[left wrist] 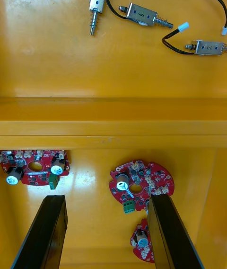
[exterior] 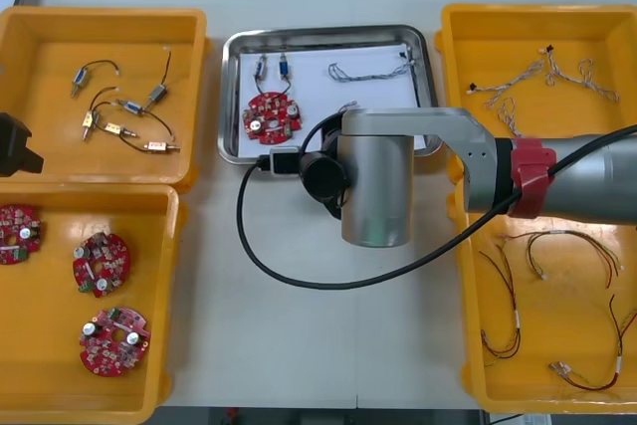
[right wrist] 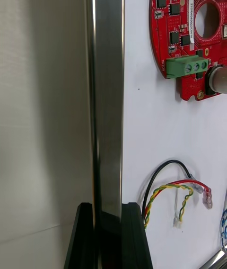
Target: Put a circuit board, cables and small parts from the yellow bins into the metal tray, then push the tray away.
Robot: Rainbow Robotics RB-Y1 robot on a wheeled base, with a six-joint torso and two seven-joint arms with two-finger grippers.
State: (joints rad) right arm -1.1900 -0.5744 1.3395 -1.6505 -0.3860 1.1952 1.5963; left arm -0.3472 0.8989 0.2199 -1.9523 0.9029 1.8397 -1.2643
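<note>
The metal tray, white inside, holds a round red circuit board, two small metal parts and a twisted cable. My right arm reaches in from the right over the tray's near edge. In the right wrist view my right gripper is shut on the tray's shiny rim, one finger on each side of it. Inside lie the circuit board and a red and yellow cable. My left gripper hangs open above circuit boards in the near left bin, at the table's left edge.
The far left yellow bin holds several small metal parts; the near left bin holds three circuit boards. The right bins hold pale twisted cables and red and black cables. A black cable loop hangs from my right arm over the table.
</note>
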